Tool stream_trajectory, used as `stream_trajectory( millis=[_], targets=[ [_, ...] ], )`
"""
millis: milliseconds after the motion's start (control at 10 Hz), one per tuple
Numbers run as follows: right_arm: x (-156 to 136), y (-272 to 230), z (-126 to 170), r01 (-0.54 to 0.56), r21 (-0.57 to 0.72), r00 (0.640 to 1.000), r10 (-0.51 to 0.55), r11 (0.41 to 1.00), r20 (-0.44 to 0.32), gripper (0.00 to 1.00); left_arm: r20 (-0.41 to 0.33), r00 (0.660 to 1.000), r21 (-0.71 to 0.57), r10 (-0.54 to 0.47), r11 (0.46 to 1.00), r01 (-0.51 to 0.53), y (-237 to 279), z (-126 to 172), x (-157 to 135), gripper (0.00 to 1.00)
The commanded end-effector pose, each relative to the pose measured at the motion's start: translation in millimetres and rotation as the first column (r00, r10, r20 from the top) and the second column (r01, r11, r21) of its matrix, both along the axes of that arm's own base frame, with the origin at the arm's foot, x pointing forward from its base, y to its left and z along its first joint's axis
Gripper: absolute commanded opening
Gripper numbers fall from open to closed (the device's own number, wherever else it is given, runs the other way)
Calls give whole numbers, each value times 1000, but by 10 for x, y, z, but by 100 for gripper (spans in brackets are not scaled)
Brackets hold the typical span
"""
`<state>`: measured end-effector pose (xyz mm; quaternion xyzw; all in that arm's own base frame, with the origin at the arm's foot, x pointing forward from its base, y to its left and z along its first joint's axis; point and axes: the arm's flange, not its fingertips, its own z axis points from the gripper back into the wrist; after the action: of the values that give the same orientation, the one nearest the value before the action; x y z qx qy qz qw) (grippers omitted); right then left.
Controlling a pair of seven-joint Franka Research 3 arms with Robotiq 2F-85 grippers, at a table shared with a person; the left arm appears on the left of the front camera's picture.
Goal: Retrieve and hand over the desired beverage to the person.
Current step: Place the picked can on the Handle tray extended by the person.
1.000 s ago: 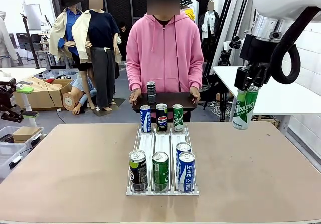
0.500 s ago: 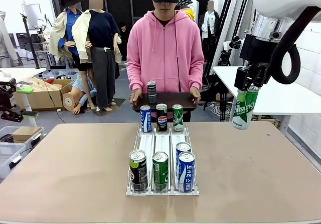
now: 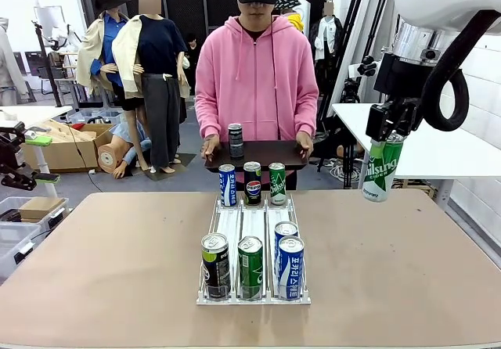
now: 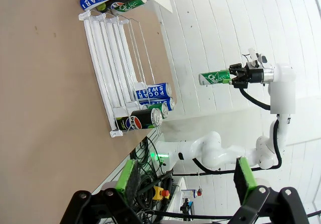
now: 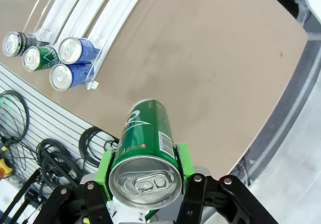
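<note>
Robot holds a green can up high

The right gripper [image 3: 389, 130] is closed on a green can [image 3: 381, 169], well above the table [image 3: 109, 271]. The person [image 3: 254, 75] in pink stands at the far side and holds a dark tray [image 3: 262, 155] with one can [image 3: 236, 141] on it. A rack [image 3: 250, 232] holds more cans

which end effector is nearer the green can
Right: the right end effector is clamped on the green can; the left end effector is open, far from it.
</note>
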<state>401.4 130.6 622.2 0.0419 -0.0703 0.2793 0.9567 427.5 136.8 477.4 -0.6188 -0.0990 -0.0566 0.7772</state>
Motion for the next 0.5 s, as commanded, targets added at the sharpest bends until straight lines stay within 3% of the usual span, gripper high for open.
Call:
stream_trajectory(
  millis=[0,400],
  targets=[
    [6,-4,27,7,3,1000,-7,1000,5,23,5,1000,1,6,1000,-6,-8,17,-28,100],
    [6,-4,27,7,3,1000,-7,1000,5,23,5,1000,1,6,1000,-6,-8,17,-28,100]
  ],
)
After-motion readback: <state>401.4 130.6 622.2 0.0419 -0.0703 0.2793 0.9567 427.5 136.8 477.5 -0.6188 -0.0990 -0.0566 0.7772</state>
